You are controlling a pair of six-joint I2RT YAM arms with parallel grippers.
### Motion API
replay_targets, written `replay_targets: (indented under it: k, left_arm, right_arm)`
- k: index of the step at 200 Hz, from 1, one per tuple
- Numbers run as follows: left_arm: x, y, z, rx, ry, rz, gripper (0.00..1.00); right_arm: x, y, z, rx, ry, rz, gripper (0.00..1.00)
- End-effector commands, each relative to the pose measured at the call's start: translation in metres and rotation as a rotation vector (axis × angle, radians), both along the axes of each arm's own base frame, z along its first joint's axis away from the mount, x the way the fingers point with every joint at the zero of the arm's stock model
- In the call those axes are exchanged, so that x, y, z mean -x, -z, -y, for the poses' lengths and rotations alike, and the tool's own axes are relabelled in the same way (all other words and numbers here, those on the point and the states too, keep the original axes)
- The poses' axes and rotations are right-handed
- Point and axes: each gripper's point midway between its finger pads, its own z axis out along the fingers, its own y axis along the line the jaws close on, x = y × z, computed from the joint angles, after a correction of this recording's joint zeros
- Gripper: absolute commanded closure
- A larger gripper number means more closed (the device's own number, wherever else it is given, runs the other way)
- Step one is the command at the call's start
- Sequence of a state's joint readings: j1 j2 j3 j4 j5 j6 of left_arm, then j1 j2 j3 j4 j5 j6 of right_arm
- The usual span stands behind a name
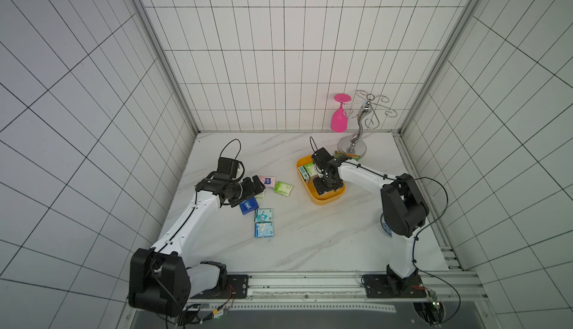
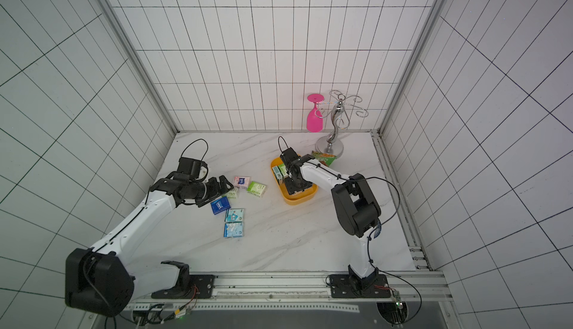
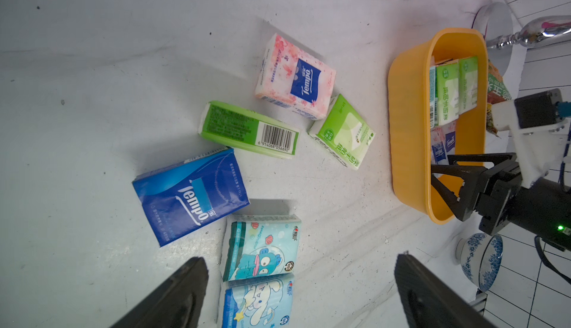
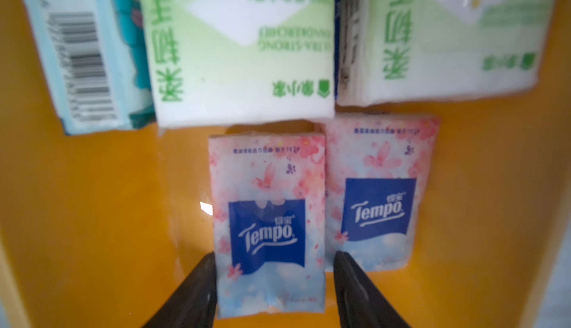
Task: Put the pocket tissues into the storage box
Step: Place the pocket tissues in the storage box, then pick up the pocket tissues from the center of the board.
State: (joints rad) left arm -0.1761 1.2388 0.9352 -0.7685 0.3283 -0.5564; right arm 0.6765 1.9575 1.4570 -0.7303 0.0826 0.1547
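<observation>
Marbled white surface with six pocket tissues loose near widely spread left tool; inside yellow-orange storage box, right tool parted just off pink Tempo packet lying flat: placing step apparently ending, next needing straight lift clear.

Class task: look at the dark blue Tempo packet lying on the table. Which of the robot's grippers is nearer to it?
Left. The left gripper hangs open just beside the dark blue Tempo packet. The right gripper is across the table inside the storage box, its fingers flanking a pink packet.

glossy orange plastic storage box, marbled matt table
</observation>
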Motion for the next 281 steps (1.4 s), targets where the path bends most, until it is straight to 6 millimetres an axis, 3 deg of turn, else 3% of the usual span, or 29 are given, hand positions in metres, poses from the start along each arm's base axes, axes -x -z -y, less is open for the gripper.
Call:
replay_targets:
  k: [1,31,78,112,147,212,253,281]
  left_arm:
    - [0.001,-0.003,-0.003,-0.021,0.005,0.022,0.02]
    - [0.001,-0.005,-0.005,-0.025,-0.001,0.028,0.02]
    - [-0.001,-0.003,-0.012,0.041,-0.048,0.01,0.02]
    - [-0.005,-0.001,-0.024,0.137,-0.12,-0.004,0.02]
    - [-0.003,0.002,-0.04,0.127,-0.175,-0.01,0.02]
    - [0.007,0.008,-0.053,0.116,-0.207,-0.008,0.02]
    - [0.005,0.009,-0.052,0.117,-0.198,-0.007,0.02]
    - [0.005,0.01,-0.052,0.111,-0.188,-0.002,0.02]
  right_arm:
    - [-0.012,-0.027,-0.005,-0.018,0.014,0.074,0.36]
    - [-0.01,-0.041,-0.004,-0.027,0.004,0.091,0.31]
    - [0.011,-0.063,-0.013,-0.051,-0.051,0.104,0.27]
    - [0.036,-0.076,-0.053,-0.132,-0.185,0.1,0.24]
    - [0.05,-0.084,-0.106,-0.262,-0.304,0.102,0.08]
    - [0.048,-0.062,-0.171,-0.293,-0.471,0.071,0.05]
    - [0.029,-0.046,-0.187,-0.231,-0.51,0.08,0.01]
    - [0.024,-0.025,-0.185,-0.162,-0.524,0.043,0.01]
